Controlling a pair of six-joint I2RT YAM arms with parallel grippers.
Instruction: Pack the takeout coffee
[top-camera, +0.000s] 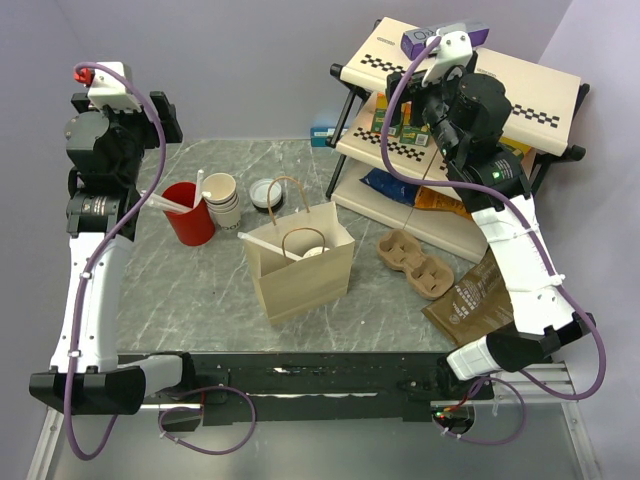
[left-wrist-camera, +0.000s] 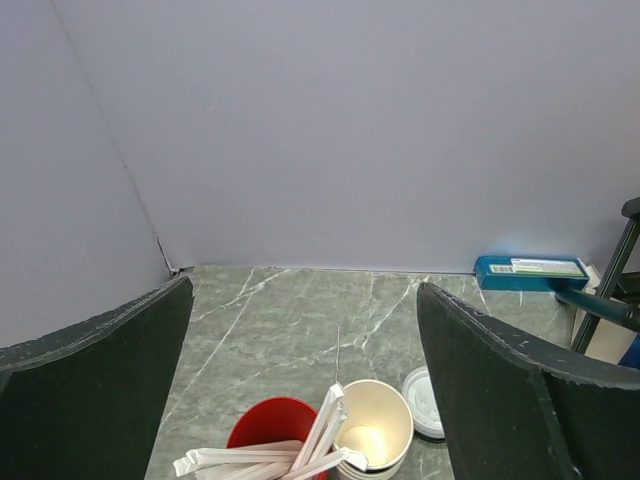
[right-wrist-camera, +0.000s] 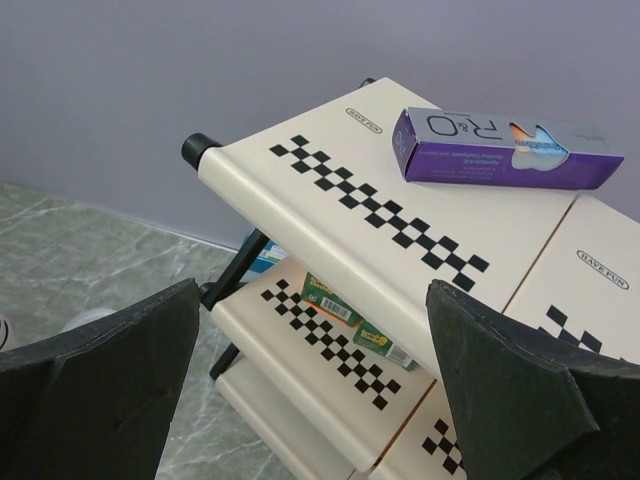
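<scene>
A low stack of white and black cup lids stands on the table behind the open brown paper bag (top-camera: 300, 272). It shows low in the left wrist view (left-wrist-camera: 426, 400), partly behind my right finger. Something white and round lies inside the bag; I cannot tell what it is. My left gripper (top-camera: 155, 115) is open and empty, raised over the table's back left corner (left-wrist-camera: 305, 300). My right gripper (top-camera: 440, 105) is open and empty, raised in front of the shelf rack (right-wrist-camera: 315, 300).
A red cup with white sticks (top-camera: 188, 212) and a stack of cream cups (top-camera: 222, 198) stand left of the lids. A cardboard cup carrier (top-camera: 415, 262) and a flat brown bag (top-camera: 475, 295) lie at the right. The checkered rack (top-camera: 520, 85) holds boxes.
</scene>
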